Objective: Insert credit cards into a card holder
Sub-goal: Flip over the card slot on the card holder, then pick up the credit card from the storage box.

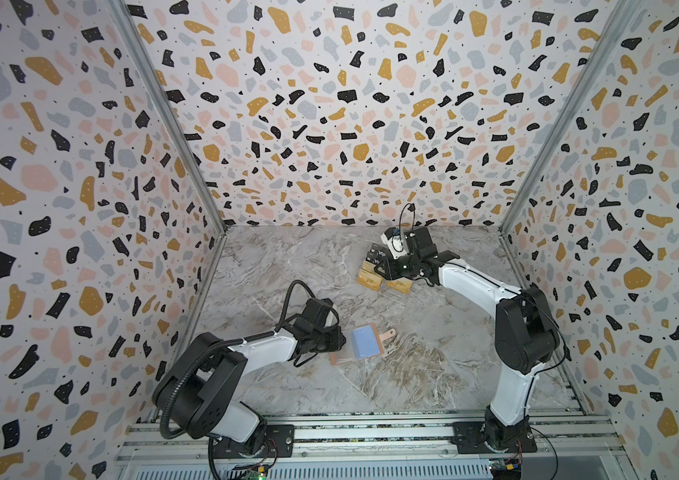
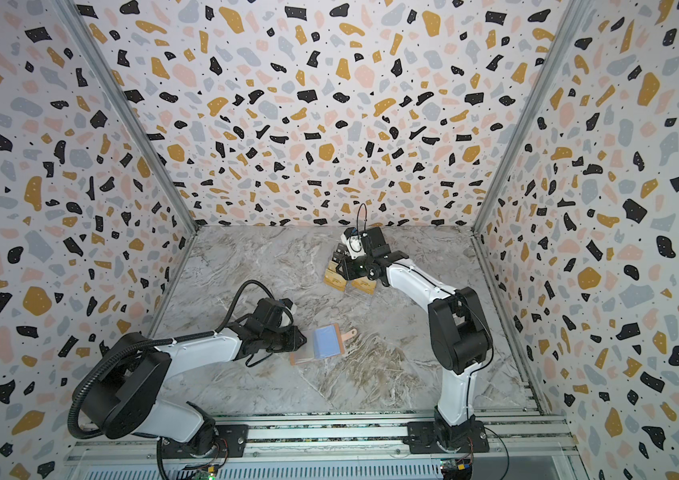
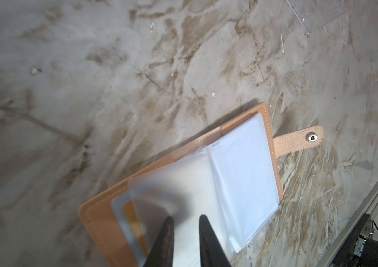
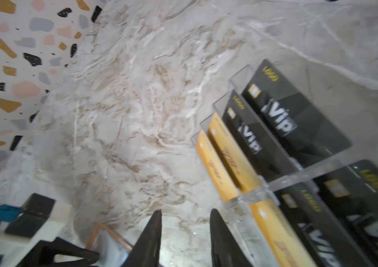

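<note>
The peach card holder (image 1: 335, 358) (image 2: 297, 358) lies open near the table's middle, its pale bluish sleeves (image 3: 243, 166) fanned out and its snap tab (image 3: 299, 141) pointing away. A gold card (image 3: 129, 215) shows inside one sleeve. My left gripper (image 3: 186, 217) (image 1: 342, 340) is at the holder's near edge, jaws a little apart, one frosted sleeve leaf lying behind the fingertips (image 3: 168, 222). More gold credit cards (image 4: 215, 166) (image 1: 369, 277) stand in the front tiers of a clear stand. My right gripper (image 4: 186, 210) (image 1: 381, 270) hovers open and empty beside them.
The clear tiered stand (image 4: 303, 175) (image 1: 393, 294) at the back right also holds black "Vip" cards (image 4: 282, 120). Patterned walls close three sides. An aluminium rail (image 1: 371, 432) with both arm bases runs along the front edge.
</note>
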Controlling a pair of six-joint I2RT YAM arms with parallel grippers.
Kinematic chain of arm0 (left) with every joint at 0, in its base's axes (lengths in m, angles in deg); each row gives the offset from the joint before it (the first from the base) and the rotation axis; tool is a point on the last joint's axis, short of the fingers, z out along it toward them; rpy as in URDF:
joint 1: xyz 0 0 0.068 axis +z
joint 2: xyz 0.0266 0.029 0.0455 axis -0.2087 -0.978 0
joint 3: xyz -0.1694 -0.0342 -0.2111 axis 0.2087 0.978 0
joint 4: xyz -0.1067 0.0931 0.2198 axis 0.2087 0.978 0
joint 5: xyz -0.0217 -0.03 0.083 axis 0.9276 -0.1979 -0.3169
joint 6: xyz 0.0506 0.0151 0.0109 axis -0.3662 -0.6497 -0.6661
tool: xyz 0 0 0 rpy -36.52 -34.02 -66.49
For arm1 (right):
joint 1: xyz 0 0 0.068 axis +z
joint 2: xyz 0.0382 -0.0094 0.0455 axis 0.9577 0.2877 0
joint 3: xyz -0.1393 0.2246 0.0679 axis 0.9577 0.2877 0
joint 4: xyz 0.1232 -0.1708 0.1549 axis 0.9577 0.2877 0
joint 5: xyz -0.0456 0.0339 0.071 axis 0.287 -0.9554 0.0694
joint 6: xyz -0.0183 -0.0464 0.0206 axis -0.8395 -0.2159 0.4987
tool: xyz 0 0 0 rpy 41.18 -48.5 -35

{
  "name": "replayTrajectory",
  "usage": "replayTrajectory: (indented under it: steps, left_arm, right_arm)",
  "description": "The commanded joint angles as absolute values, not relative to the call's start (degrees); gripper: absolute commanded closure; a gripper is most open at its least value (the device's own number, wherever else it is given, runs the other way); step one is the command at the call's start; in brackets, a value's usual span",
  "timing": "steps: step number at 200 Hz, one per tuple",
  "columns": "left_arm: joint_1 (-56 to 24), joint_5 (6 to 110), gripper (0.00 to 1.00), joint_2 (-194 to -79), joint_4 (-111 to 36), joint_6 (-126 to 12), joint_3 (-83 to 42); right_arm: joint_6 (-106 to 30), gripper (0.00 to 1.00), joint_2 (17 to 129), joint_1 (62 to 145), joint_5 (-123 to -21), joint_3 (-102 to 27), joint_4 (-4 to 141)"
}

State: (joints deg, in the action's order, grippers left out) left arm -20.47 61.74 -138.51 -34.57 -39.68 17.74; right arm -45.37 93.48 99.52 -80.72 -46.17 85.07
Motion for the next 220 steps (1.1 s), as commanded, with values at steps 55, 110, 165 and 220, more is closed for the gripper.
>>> replayTrajectory:
  steps: [55, 110, 165, 220]
  left_arm:
    - [-20.47, 59.60, 0.77, -143.46, -31.38, -43.67, 15.76]
    - [-20.30, 59.14, 0.75, -138.05, -29.19, -42.81, 15.18]
    - [-20.21, 59.62, 0.73, -133.92, -29.10, -42.32, 15.49]
    - [-20.01, 57.51, 0.73, -130.89, -28.67, -38.66, 18.70]
  right_arm:
    - [-54.92, 0.65, 100.06, 98.51, -78.95, -54.69, 95.85]
    - [-56.68, 0.67, 107.14, 102.37, -77.20, -62.15, 98.20]
    - [-58.39, 0.67, 111.45, 101.87, -74.48, -68.19, 100.48]
    - [-60.28, 0.65, 114.73, 102.67, -72.40, -72.32, 102.54]
